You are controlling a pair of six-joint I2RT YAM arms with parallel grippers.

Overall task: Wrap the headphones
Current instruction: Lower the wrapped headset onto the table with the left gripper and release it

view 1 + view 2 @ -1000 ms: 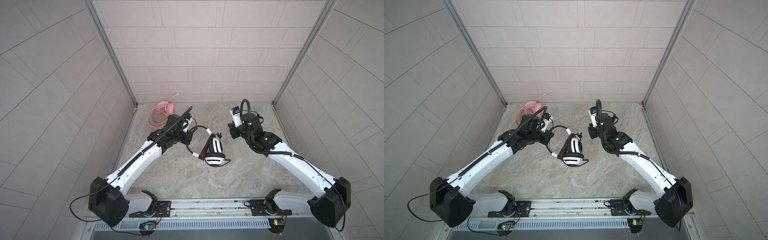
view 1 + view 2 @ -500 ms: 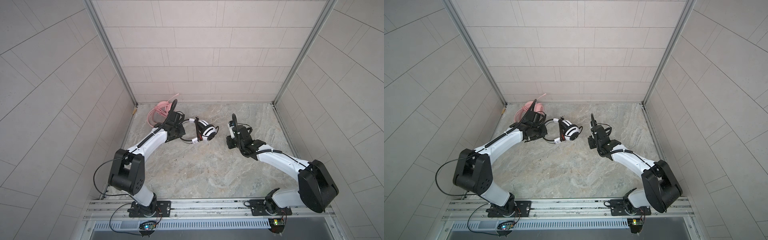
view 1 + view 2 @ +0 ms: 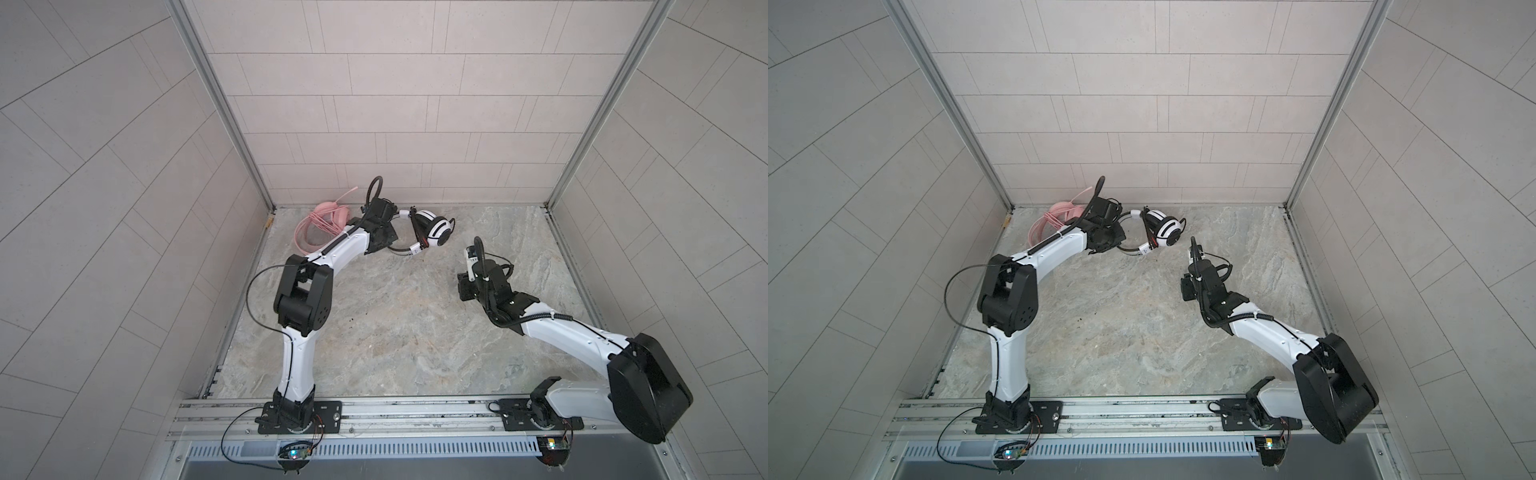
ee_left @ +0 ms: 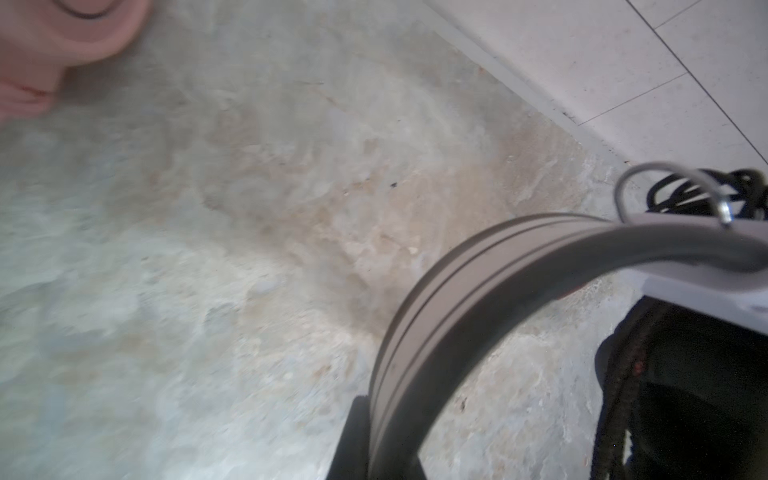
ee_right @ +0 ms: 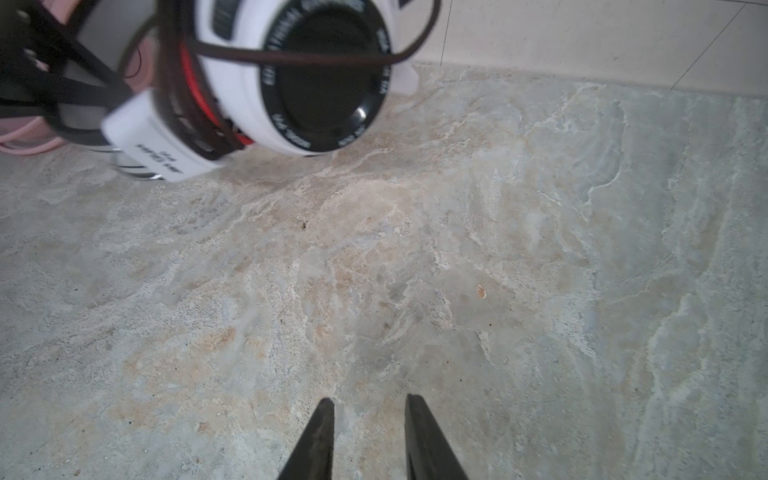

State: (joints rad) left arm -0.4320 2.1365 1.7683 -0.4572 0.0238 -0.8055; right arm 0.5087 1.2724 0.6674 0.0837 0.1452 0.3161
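The white-and-black headphones (image 3: 436, 232) (image 3: 1167, 233) hang just over the marble floor near the back wall, black cable wound around the ear cups (image 5: 328, 83). My left gripper (image 3: 386, 237) (image 3: 1109, 240) (image 4: 384, 449) is shut on their grey headband (image 4: 436, 299). The pink headphones (image 3: 320, 227) (image 3: 1050, 226) (image 4: 62, 33) lie in the back left corner with their cable coiled, just behind the left arm. My right gripper (image 3: 463, 286) (image 3: 1185, 286) (image 5: 368, 405) stands open low over bare floor, nothing between its fingers, a short way in front of the white ear cup.
Tiled walls close the cell at the back (image 3: 374, 166) and on both sides. The arms' mounting rail (image 3: 374, 415) runs along the front edge.
The left arm has carried the white-and-black headphones down and toward the back wall, close to the pink set. The right gripper has dropped low over the floor and stayed open.
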